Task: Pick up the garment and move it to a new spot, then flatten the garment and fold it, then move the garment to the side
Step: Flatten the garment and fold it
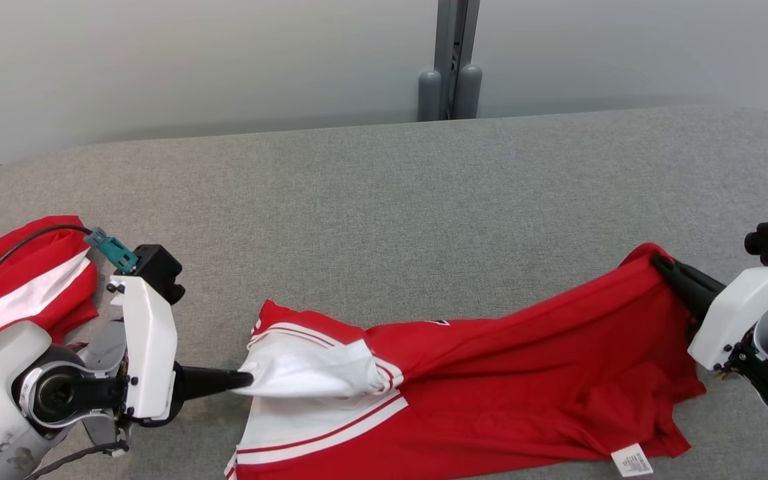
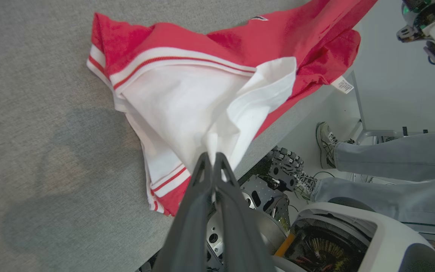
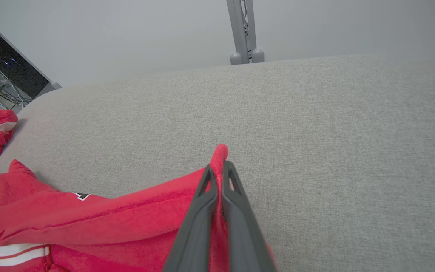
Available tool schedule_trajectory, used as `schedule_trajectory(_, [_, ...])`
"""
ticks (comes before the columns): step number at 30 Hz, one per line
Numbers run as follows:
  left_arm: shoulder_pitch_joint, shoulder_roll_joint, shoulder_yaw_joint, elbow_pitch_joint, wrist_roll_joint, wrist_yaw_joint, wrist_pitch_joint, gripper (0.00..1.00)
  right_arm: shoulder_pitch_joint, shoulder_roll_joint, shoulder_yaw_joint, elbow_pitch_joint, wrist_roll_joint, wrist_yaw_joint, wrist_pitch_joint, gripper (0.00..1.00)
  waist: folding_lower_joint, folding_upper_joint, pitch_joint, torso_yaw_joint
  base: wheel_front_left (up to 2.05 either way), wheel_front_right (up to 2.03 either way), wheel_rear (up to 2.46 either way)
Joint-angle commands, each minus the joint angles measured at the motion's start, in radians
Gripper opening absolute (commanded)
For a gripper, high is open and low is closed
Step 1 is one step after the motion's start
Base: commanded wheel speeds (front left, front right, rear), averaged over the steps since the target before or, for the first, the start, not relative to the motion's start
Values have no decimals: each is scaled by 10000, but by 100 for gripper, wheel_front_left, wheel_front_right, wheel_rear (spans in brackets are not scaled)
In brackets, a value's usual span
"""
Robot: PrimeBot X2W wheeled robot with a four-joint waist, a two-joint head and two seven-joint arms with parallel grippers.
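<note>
Your left hand (image 1: 249,380) is clenched on a white fold of the garment (image 1: 511,373). Its two dark fingers are pressed together, with the cloth pinched at their tips. In the left wrist view the white fabric fans out from that pinch and meets red-and-white striped trim along its far edge.

Your right hand (image 1: 659,261) is also clenched, grasping a red corner of the same garment. In the right wrist view a small peak of red cloth pokes up past the closed fingertips.

The garment is strung between your two hands across the near part of the grey fabric surface (image 1: 384,200). The white end is on your left and the red end on your right. The middle sags and rests on the surface in loose folds. The pinched right corner looks raised a little off the surface, though the angle makes that hard to confirm. The near edge of the garment lies along the front edge of the surface, and a white label (image 1: 632,460) sits at its lower right corner. Its print is too small to read.

A second red and white cloth (image 1: 24,280) lies bunched at the far left of the surface, behind your left arm and well apart from the garment you are holding. A grey post (image 1: 451,67) stands against the pale wall behind the surface.

In the left wrist view, a person's legs in pale trousers (image 2: 391,162) and a light shoe (image 2: 325,143) are on the floor beside the robot's base.
</note>
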Motion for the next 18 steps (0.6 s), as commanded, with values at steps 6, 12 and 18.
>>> schedule_trajectory(6, [-107, -224, 287, 174, 294, -12, -511, 0, -394, 339, 88, 467, -280, 2, -760, 0, 0, 0, 170, -15, 0, 0, 0])
schedule_trajectory(12, [-38, -143, 235, 41, 124, -12, -134, 0, -294, 249, 421, 345, -38, 2, -579, 0, 0, 0, 262, 30, 0, 0, 0])
schedule_trajectory(18, [187, 2, 179, 42, -18, -12, 129, 0, 84, -365, 942, -219, 471, 2, 61, 0, 0, 0, 243, 22, 0, 0, 0])
